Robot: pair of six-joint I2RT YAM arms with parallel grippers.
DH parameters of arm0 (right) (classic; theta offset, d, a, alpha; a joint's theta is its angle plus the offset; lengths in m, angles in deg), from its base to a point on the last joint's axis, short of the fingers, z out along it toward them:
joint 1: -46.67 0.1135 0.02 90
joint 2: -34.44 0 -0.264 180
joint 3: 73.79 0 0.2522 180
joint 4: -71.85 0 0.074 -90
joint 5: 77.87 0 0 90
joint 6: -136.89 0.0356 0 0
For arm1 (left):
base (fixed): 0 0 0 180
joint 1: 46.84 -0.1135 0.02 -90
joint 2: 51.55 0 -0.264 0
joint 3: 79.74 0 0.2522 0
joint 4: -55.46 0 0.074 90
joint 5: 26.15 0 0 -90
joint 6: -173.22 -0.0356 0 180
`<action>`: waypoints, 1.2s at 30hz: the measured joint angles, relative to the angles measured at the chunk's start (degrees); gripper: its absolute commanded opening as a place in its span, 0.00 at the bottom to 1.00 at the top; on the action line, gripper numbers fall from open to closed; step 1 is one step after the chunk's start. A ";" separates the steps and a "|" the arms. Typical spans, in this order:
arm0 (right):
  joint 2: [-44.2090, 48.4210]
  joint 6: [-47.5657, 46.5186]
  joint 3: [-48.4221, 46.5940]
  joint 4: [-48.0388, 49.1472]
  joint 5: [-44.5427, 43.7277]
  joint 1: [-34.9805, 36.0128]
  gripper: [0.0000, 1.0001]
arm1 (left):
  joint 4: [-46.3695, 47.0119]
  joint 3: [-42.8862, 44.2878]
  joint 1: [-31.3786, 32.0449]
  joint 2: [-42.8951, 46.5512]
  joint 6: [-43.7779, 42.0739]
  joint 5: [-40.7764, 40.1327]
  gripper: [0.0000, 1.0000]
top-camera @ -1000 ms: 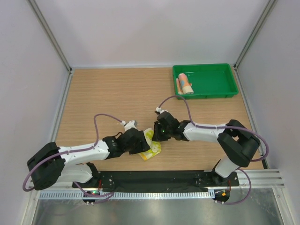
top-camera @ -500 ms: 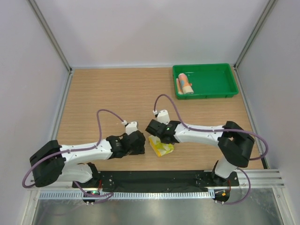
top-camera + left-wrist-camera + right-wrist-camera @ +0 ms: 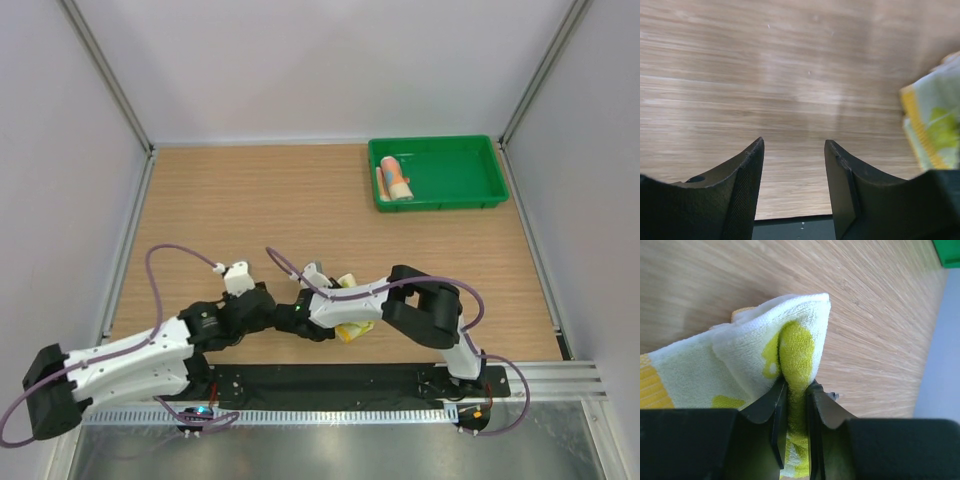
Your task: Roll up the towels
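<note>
A yellow towel (image 3: 790, 350) with a white-green pattern is bunched on the wood. My right gripper (image 3: 796, 387) is shut on a fold of it. In the top view that towel (image 3: 355, 331) shows in bits under the folded right arm, and the right gripper (image 3: 328, 324) is mostly hidden there. My left gripper (image 3: 794, 145) stands open over bare wood with nothing between its fingers. The yellow towel (image 3: 935, 125) lies at the right edge of the left wrist view. In the top view the left gripper (image 3: 268, 308) sits just left of the right wrist. A rolled blue and orange-pink towel (image 3: 396, 180) lies in the tray.
A green tray (image 3: 460, 170) stands at the back right of the wooden table (image 3: 250, 210). The black mounting strip (image 3: 330, 380) runs along the near edge, close under both grippers. White walls close in the left, right and far sides.
My left gripper has pulled back to the left. The right arm has folded inward, its gripper staying shut on the towel, which shifted slightly right.
</note>
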 measured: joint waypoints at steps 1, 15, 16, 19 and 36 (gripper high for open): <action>-0.79 -0.02 -0.48 -0.85 -0.37 0.55 0.03 | -1.18 -0.15 -0.09 3.37 0.81 -1.07 0.54; 13.51 -3.61 1.79 5.92 12.83 -1.33 0.90 | -10.34 -0.20 -1.09 17.35 3.50 -6.16 0.54; 15.58 -3.91 1.77 7.04 14.71 -1.70 0.90 | -10.29 -0.20 -1.09 17.20 3.58 -6.12 0.54; 22.88 -4.31 1.95 9.94 20.81 -4.59 0.90 | -9.68 -0.20 -1.09 16.28 3.56 -5.77 0.53; 36.89 -8.09 28.83 31.98 61.40 -40.83 0.65 | 13.66 0.07 -1.11 -9.22 1.09 10.86 0.37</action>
